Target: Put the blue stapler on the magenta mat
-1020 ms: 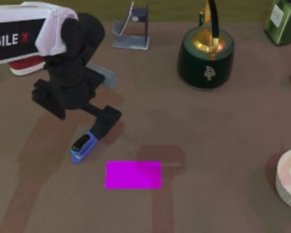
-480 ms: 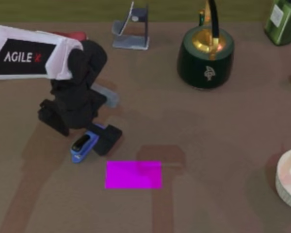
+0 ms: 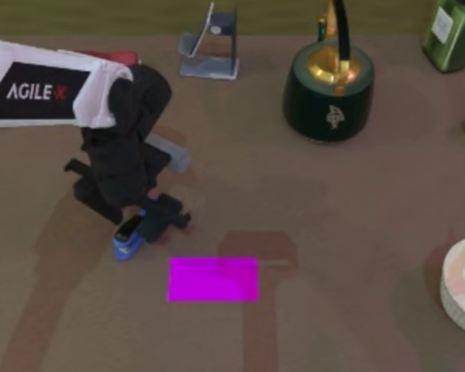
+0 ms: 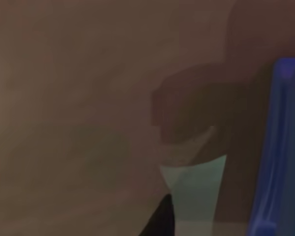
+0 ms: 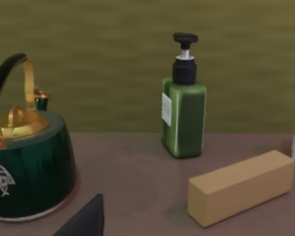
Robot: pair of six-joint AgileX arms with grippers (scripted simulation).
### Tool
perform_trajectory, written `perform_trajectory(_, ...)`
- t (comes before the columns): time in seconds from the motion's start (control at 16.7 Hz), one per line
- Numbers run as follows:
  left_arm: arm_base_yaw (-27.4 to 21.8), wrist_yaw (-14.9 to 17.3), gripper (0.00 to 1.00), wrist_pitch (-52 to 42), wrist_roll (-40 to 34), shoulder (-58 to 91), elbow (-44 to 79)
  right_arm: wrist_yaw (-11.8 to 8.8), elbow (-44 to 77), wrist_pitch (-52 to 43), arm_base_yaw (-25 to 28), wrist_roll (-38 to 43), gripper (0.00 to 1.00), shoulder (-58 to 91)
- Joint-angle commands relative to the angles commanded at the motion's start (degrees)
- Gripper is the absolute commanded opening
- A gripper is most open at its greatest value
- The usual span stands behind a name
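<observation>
My left gripper (image 3: 145,222) is down over the stapler (image 3: 129,235), fingers straddling it, left of the mat (image 3: 213,279); whether they're clamped, I can't tell.

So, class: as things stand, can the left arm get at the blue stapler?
Probably yes. The left gripper is down right over the blue stapler, with nothing between them; the magenta mat lies apart, to the right.

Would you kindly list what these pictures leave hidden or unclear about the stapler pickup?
- Top view: the left gripper covers much of the blue stapler, so finger contact is unclear.
- Left wrist view: the blue stapler is cut off by the edge.
- The right gripper shows only in part, in the right wrist view.
- The magenta mat is fully visible.
</observation>
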Motion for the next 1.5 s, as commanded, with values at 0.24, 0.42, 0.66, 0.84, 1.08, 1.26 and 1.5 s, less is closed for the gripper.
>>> perform_trajectory(0.24,0.0,0.0,0.1,0.0,0.0,0.0,0.0,0.0,0.0,0.0,0.0,0.0,1.0,0.0)
perform_trajectory(0.42,0.0,0.0,0.0,0.0,0.0,0.0,0.0,0.0,0.0,0.0,0.0,0.0,1.0,0.0)
perform_trajectory(0.66,0.0,0.0,0.0,0.0,0.0,0.0,0.0,0.0,0.0,0.0,0.0,0.0,1.0,0.0)
perform_trajectory(0.84,0.0,0.12,0.0,-0.07,-0.02,-0.14,0.02,0.0,0.0,0.0,0.0,0.0,1.0,0.0)
perform_trajectory(1.08,0.2,0.12,0.0,-4.37,-0.11,-1.53,3.3,0.0,0.0,0.0,0.0,0.0,1.0,0.0)
perform_trajectory(1.26,0.62,0.09,0.0,-12.94,-0.28,-4.13,7.95,0.0,0.0,0.0,0.0,0.0,1.0,0.0)
perform_trajectory(1.5,0.94,0.07,0.0,-20.01,-0.31,-7.38,12.57,0.0,0.0,0.0,0.0,0.0,1.0,0.0)
